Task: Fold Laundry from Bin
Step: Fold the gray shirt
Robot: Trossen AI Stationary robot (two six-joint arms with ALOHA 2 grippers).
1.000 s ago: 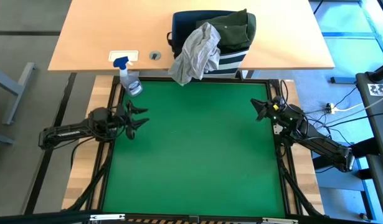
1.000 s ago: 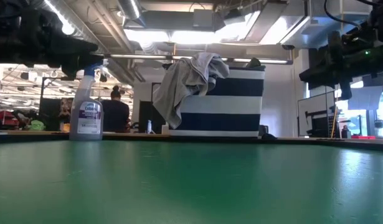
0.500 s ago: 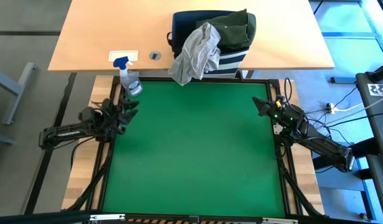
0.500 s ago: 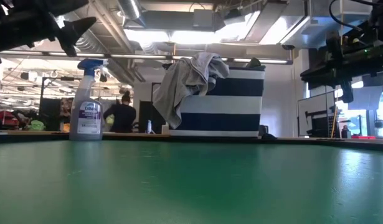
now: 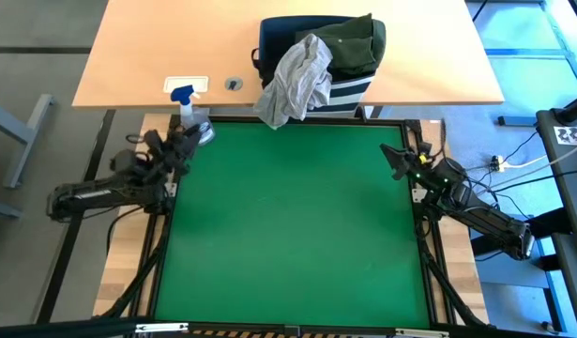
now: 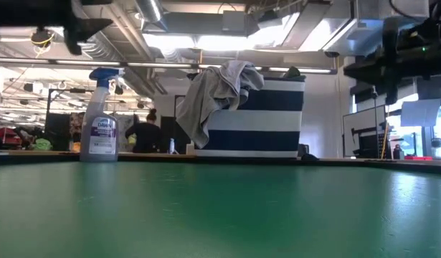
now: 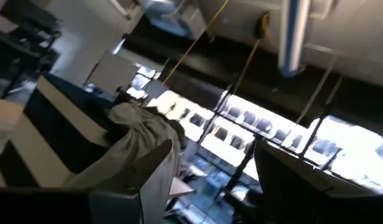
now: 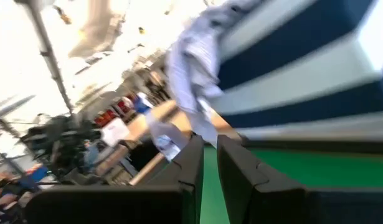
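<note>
The navy, white-striped bin (image 5: 349, 89) stands on the wooden table beyond the green mat's far edge. A light grey garment (image 5: 293, 80) is draped over the bin's near rim and hangs down its front wall (image 6: 216, 97). A dark olive garment (image 5: 352, 39) lies on top inside the bin. My left gripper (image 5: 185, 143) hovers open above the mat's far left corner, pointing toward the bin (image 7: 54, 130). My right gripper (image 5: 393, 161) hangs shut over the mat's right edge; in its wrist view only a thin slit shows between the fingers (image 8: 194, 168). Neither touches cloth.
A clear spray bottle with a blue nozzle (image 6: 100, 122) stands at the mat's far left corner, right beside my left gripper (image 6: 84, 29). The green mat (image 5: 288, 235) lies bare between the arms. A person (image 6: 143, 132) moves in the room behind.
My left gripper has risen higher above the mat, drawn toward the far left corner beside the spray bottle, tipped upward and rolled; it has stayed open. The laundry and the bin have kept still.
</note>
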